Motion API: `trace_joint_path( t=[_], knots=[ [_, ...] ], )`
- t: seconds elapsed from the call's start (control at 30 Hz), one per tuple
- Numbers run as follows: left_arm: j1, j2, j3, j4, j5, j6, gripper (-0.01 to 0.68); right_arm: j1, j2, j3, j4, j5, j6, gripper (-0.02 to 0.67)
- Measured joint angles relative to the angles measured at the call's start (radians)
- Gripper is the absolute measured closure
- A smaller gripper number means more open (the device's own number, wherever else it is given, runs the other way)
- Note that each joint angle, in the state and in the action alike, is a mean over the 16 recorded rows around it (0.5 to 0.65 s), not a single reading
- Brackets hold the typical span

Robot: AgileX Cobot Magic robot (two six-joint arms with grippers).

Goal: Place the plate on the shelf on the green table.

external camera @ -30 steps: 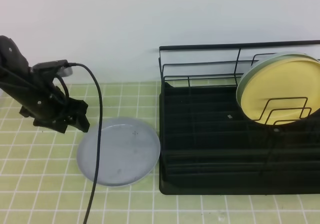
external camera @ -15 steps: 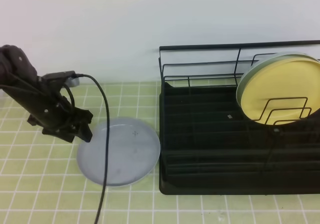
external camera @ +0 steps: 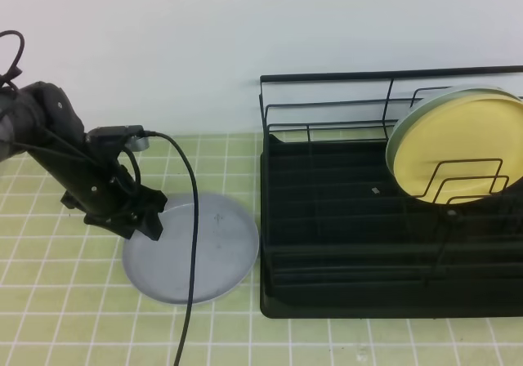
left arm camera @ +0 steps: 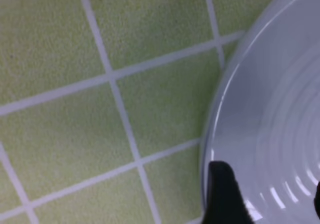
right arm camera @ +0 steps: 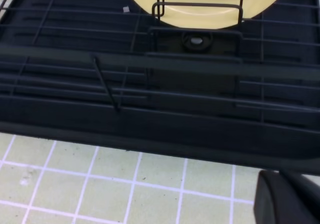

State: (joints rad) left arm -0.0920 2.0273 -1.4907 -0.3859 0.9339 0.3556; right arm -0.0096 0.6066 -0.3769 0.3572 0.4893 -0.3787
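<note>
Plate point(external camera: 192, 247) lies flat on the green tabletop point(external camera: 49, 301), just beside the shelf point(external camera: 392, 219). My left jaws point(external camera: 140, 223) are apart, both over the plate just inside its left rim, not clamped. To do this well: seat 1 finger point(left arm camera: 225, 194) under the rim, squeeze evenly. Right jaws together, idle by the shelf's front edge.

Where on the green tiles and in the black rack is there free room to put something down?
Free: the tiles in front of the grey-blue plate, and the left and middle of the dish rack. Crowded: the rack's right end, where the yellow plate stands, and the grey-blue plate's left rim, where the left gripper sits.
</note>
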Motion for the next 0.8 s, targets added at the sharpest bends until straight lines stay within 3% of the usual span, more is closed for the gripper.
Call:
trace_joint_path(
  t=[0.8],
  knots=[
    [-0.004,0.001,-0.022,0.077,-0.054,-0.018,0.307,0.000,0.000,0.000,0.001,0.000,0.000,0.652]
  ],
)
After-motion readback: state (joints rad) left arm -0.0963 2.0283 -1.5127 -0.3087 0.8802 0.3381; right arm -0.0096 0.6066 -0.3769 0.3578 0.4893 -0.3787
